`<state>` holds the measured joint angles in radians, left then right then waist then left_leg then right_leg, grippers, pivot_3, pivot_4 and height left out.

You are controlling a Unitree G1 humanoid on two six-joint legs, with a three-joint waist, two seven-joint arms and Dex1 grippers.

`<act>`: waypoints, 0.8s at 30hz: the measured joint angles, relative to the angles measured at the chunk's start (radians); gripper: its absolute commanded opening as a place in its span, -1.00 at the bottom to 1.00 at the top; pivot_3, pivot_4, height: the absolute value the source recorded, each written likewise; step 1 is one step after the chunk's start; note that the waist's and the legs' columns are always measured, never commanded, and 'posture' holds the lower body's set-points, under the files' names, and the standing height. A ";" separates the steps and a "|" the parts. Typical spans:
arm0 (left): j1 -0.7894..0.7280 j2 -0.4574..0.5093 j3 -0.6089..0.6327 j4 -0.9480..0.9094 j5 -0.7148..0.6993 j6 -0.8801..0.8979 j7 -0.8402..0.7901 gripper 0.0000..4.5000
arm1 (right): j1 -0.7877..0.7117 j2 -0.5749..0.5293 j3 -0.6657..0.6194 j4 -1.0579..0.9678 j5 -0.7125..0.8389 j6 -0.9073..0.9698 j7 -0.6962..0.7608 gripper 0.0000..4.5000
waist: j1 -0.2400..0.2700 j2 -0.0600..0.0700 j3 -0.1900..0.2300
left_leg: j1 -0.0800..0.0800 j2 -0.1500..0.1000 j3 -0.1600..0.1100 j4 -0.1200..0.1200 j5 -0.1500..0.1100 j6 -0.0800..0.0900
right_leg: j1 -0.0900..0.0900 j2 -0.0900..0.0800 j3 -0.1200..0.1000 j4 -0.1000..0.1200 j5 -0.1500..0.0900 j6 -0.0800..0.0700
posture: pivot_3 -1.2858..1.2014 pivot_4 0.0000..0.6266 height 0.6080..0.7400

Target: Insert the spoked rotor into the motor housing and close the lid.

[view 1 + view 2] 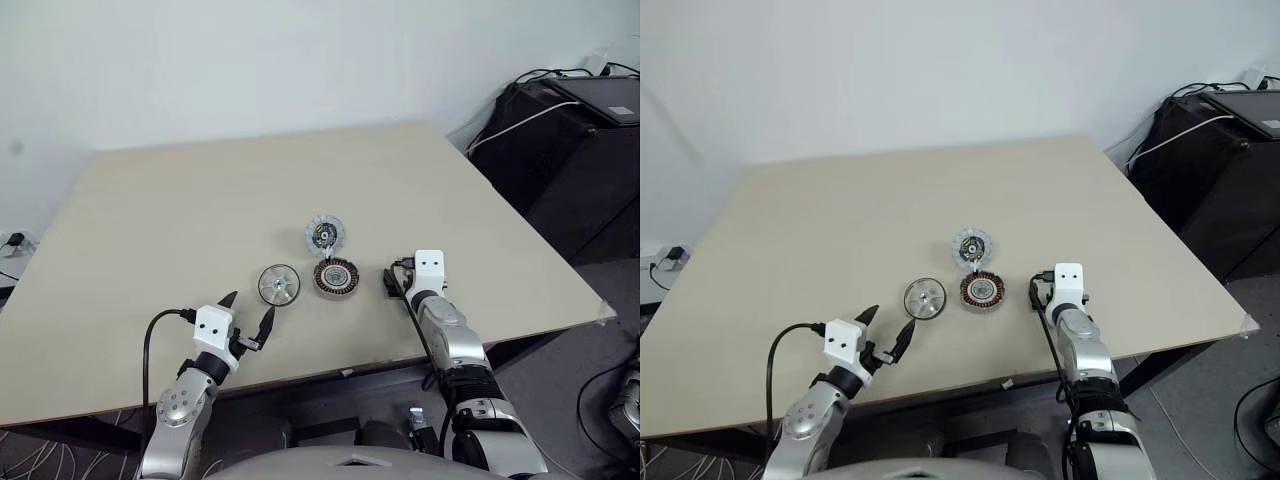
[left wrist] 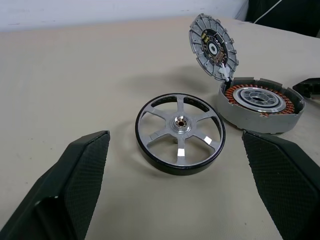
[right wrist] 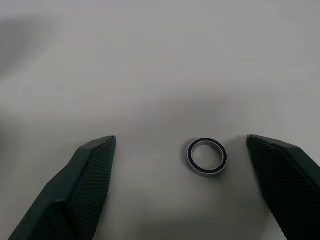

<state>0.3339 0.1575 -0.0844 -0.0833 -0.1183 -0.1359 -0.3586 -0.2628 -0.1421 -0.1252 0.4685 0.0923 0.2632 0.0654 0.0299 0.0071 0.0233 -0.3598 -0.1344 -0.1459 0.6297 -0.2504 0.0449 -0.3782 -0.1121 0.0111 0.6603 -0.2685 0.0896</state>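
On the pale surface (image 1: 150, 210) the motor housing (image 1: 336, 277) makes the handiest landmark, its copper windings facing up.

Furthest left of it, the left claw (image 1: 249, 311) hovers near the front edge with its black fingers spread wide and nothing between them. Just past its tips, immediately left of the housing, the spoked rotor (image 1: 279, 285) lies flat, apart from the housing and not yet inserted. The lid (image 1: 325, 235) stands tilted up at the far side of the housing, dark centre showing, seemingly joined to it at the rim.

Right of the housing, the right claw (image 3: 181, 145) is released too, held low over the surface. A tiny loose ring (image 3: 207, 156) lies between its fingertips, untouched.

The step in hand looks like picking up the ring, and the right claw is best placed for it. I'd bring the fingers together on either side of the dark rim, pinch squarely, and lift it level. The upright lid should be kept clear of.
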 measured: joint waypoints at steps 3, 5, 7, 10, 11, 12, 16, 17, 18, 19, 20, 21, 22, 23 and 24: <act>0.000 0.002 0.000 0.000 0.000 0.000 0.000 1.00 | 0.005 0.001 -0.015 -0.006 0.006 0.007 -0.001 0.29 | -0.001 -0.001 -0.001 | 0.000 0.001 0.000 0.000 0.000 0.000 | 0.000 0.001 0.001 0.000 0.000 0.000 | 0.03 -1.00 1.00; -0.001 0.002 -0.001 0.000 0.000 0.000 0.000 1.00 | 0.010 0.005 -0.021 -0.011 0.010 0.009 -0.002 0.00 | -0.001 -0.001 -0.002 | 0.000 0.001 0.001 0.000 0.000 0.000 | -0.001 0.001 0.001 0.000 0.000 0.000 | 0.03 -1.00 1.00; -0.002 0.002 -0.001 0.000 0.000 0.000 0.000 1.00 | 0.013 0.007 -0.024 -0.014 0.011 0.010 -0.005 -0.28 | -0.002 0.000 -0.003 | 0.000 0.002 0.001 0.000 0.000 0.000 | -0.001 0.002 0.001 0.000 0.000 0.000 | 0.03 -1.00 1.00; -0.004 0.002 -0.002 0.000 0.000 0.000 -0.001 1.00 | 0.021 0.011 -0.027 -0.027 0.011 0.012 -0.006 -0.69 | -0.005 0.000 -0.004 | 0.000 0.004 0.002 0.000 0.000 0.000 | -0.001 0.004 0.002 0.000 0.000 -0.001 | 0.03 -1.00 1.00; -0.005 0.002 -0.003 0.000 0.000 0.000 -0.001 1.00 | 0.026 0.012 -0.026 -0.035 0.011 0.015 -0.006 -0.69 | -0.005 0.000 -0.004 | 0.000 0.004 0.002 0.000 0.000 0.000 | -0.001 0.004 0.002 0.000 0.001 -0.001 | 0.03 -1.00 1.00; -0.005 0.002 -0.003 0.000 0.000 0.000 -0.001 1.00 | 0.034 0.013 -0.024 -0.047 0.011 0.021 -0.005 -0.69 | -0.005 0.001 -0.004 | 0.000 0.004 0.002 0.000 0.000 0.000 | -0.001 0.004 0.002 0.000 0.001 -0.001 | 0.03 -1.00 1.00; -0.005 0.002 -0.004 0.000 0.000 0.000 -0.001 1.00 | 0.051 0.013 -0.019 -0.073 0.010 0.029 0.000 -0.69 | -0.005 0.001 -0.005 | 0.000 0.004 0.002 0.000 0.000 0.000 | -0.002 0.004 0.002 0.000 0.001 -0.002 | 0.03 -1.00 1.00; -0.005 0.002 -0.003 0.000 0.000 0.000 -0.001 1.00 | 0.057 0.013 -0.017 -0.082 0.010 0.031 0.002 -0.69 | -0.004 0.001 -0.005 | 0.000 0.004 0.002 0.000 0.000 0.000 | -0.002 0.004 0.002 0.000 0.001 -0.002 | 0.03 -1.00 1.00; -0.006 0.002 -0.004 0.000 0.000 0.000 -0.001 1.00 | 0.064 0.013 -0.013 -0.091 0.010 0.033 0.005 -0.69 | -0.004 0.001 -0.004 | 0.000 0.004 0.002 0.000 0.000 0.000 | -0.002 0.004 0.002 0.000 0.001 -0.002 | 0.03 -1.00 1.00; -0.006 0.001 -0.004 0.000 0.000 0.000 -0.001 1.00 | 0.076 0.013 -0.008 -0.107 0.011 0.036 0.015 -0.69 | -0.004 0.001 -0.004 | 0.000 0.004 0.002 0.000 0.000 0.000 | -0.002 0.004 0.002 0.000 0.001 -0.002 | 0.03 -1.00 1.00; -0.006 0.002 -0.004 0.000 0.000 0.000 -0.001 1.00 | 0.090 0.014 0.001 -0.130 0.011 0.044 0.028 -0.69 | -0.004 0.001 -0.004 | 0.000 0.004 0.002 0.000 0.000 0.000 | -0.002 0.004 0.002 0.000 0.001 -0.002 | 0.03 -1.00 1.00; -0.006 0.001 -0.004 0.000 0.000 0.000 -0.001 1.00 | 0.103 0.014 0.014 -0.154 0.012 0.053 0.045 -0.69 | -0.005 0.001 -0.004 | 0.000 0.004 0.002 0.000 0.000 0.000 | -0.002 0.004 0.003 0.000 0.001 -0.002 | 0.03 -1.00 1.00; -0.006 0.001 -0.004 0.000 0.000 0.000 -0.001 1.00 | 0.119 0.014 0.036 -0.189 0.012 0.059 0.066 -0.69 | -0.006 0.001 -0.004 | -0.001 0.004 0.003 0.000 0.000 0.000 | -0.003 0.004 0.003 0.000 0.001 -0.002 | 0.03 -1.00 1.00; -0.007 0.002 -0.004 0.000 0.000 0.000 -0.001 1.00 | 0.131 0.015 0.061 -0.229 0.012 0.069 0.087 -0.69 | -0.008 0.002 -0.004 | -0.001 0.005 0.003 0.000 0.000 0.000 | -0.003 0.005 0.003 0.000 0.001 -0.002 | 0.03 -1.00 1.00; -0.007 0.002 -0.004 0.000 0.000 0.000 -0.001 1.00 | 0.138 0.018 0.088 -0.269 0.012 0.077 0.108 -0.69 | -0.010 0.002 -0.004 | -0.001 0.005 0.003 0.000 0.000 0.000 | -0.003 0.005 0.003 0.000 0.001 -0.001 | 0.03 -1.00 1.00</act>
<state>0.3270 0.1591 -0.0880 -0.0830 -0.1187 -0.1356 -0.3593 -0.1245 -0.1245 -0.0375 0.1996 0.1045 0.3405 0.1733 0.0199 0.0091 0.0197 -0.3605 -0.1294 -0.1429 0.6292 -0.2509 0.0445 -0.3815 -0.1073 0.0145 0.6603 -0.2680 0.0882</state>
